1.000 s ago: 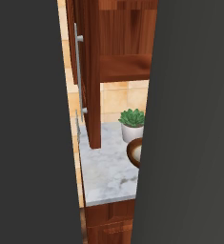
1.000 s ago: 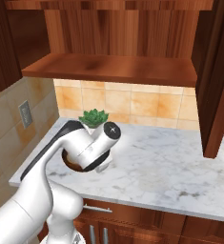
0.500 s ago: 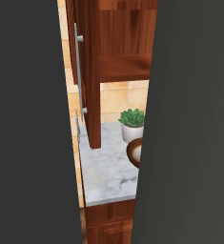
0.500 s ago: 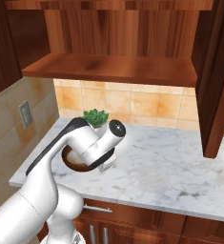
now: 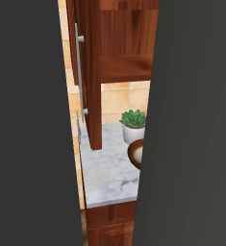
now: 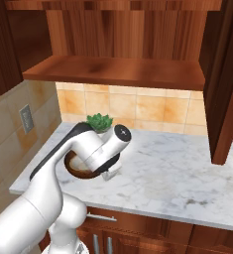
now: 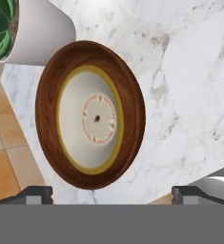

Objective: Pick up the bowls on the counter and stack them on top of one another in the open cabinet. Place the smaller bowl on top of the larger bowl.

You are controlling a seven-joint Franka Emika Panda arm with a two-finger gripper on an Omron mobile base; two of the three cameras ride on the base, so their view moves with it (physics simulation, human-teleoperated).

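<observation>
A round dark brown bowl (image 7: 90, 114) with a pale cream inside sits on the marble counter (image 7: 189, 95), right beside the white plant pot. My gripper (image 7: 114, 194) hovers above it, open, its two fingertips spread wide at either side and nothing between them. From the right base view the arm bends over the bowl (image 6: 78, 169) and covers most of it, with the gripper (image 6: 107, 173) at its right edge. A sliver of the bowl (image 5: 136, 154) shows in the left base view. The open cabinet (image 6: 118, 72) hangs above with a bare wooden shelf.
A white pot with a green succulent (image 6: 100, 122) stands just behind the bowl, against the tiled wall. The cabinet door (image 6: 224, 79) hangs open at the right. Another door with a silver bar handle (image 5: 79, 72) shows at the left. A wall outlet (image 6: 25, 118) sits on the left wall.
The hand has shifted slightly to the right over the bowl. The bowl and the plant have not moved, and the gripper stays open.
</observation>
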